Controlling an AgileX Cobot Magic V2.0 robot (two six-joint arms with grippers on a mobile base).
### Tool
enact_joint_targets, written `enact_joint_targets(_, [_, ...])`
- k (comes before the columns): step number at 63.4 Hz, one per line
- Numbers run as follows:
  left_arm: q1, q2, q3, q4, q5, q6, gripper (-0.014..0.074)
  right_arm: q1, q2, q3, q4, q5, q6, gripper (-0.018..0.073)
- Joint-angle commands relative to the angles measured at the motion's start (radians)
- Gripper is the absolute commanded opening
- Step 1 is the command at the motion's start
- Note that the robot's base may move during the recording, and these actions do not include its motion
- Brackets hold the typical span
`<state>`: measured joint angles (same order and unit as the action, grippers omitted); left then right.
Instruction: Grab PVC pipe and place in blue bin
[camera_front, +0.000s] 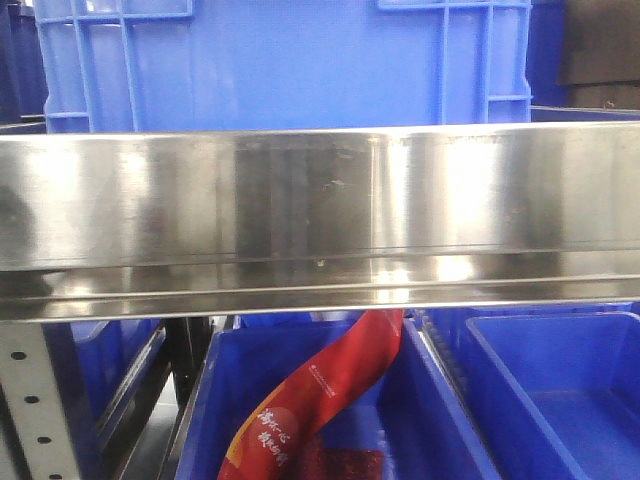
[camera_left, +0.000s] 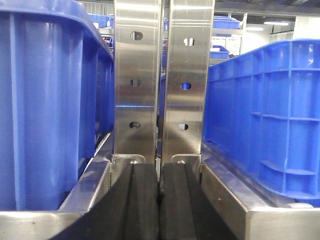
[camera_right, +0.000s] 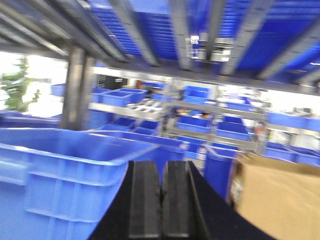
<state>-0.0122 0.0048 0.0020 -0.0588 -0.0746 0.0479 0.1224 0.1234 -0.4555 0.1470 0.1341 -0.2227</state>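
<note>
No PVC pipe shows in any view. Blue bins stand all around, and I cannot tell which one is the task's blue bin. In the front view a blue bin (camera_front: 196, 420) under the steel shelf holds a red printed strip (camera_front: 330, 385), and neither gripper appears there. My left gripper (camera_left: 160, 170) is shut with its black pads pressed together and nothing between them; it points at two steel uprights (camera_left: 137, 75) between two blue bins (camera_left: 45, 100). My right gripper (camera_right: 161, 167) is also shut and empty, just right of a large blue bin (camera_right: 65, 165). That view is blurred.
A wide stainless shelf beam (camera_front: 320, 210) crosses the front view, with a blue crate (camera_front: 280, 60) above it and another blue bin (camera_front: 560, 400) at the lower right. A cardboard box (camera_right: 280, 195) stands right of my right gripper. Shelves of blue bins fill the background.
</note>
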Motion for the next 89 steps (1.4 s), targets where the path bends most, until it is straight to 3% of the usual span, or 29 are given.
enact_joint_targets(1, [0.0, -0.005, -0.002, 0.004, -0.023, -0.008, -0.0111, -0.024, -0.022, 0.025, -0.007, -0.03, 0.053, -0.0162])
enact_joint_targets(7, [0.0, -0.005, -0.002, 0.004, -0.023, -0.008, -0.0111, -0.046, -0.042, 0.065, -0.007, -0.028, 0.105, -0.0162])
enact_joint_targets(17, [0.0, -0.005, -0.002, 0.004, -0.023, -0.008, -0.0111, -0.096, -0.072, 0.108, -0.015, -0.027, 0.104, -0.0162])
enact_joint_targets(42, [0.0, -0.005, -0.002, 0.004, -0.023, -0.008, -0.0111, -0.19, -0.118, 0.205, -0.133, -0.032, 0.104, -0.0162])
enact_joint_targets(89, [0.0, -0.005, -0.002, 0.004, -0.023, -0.008, -0.0111, -0.245, -0.123, 0.309, -0.137, -0.069, 0.105, -0.0162])
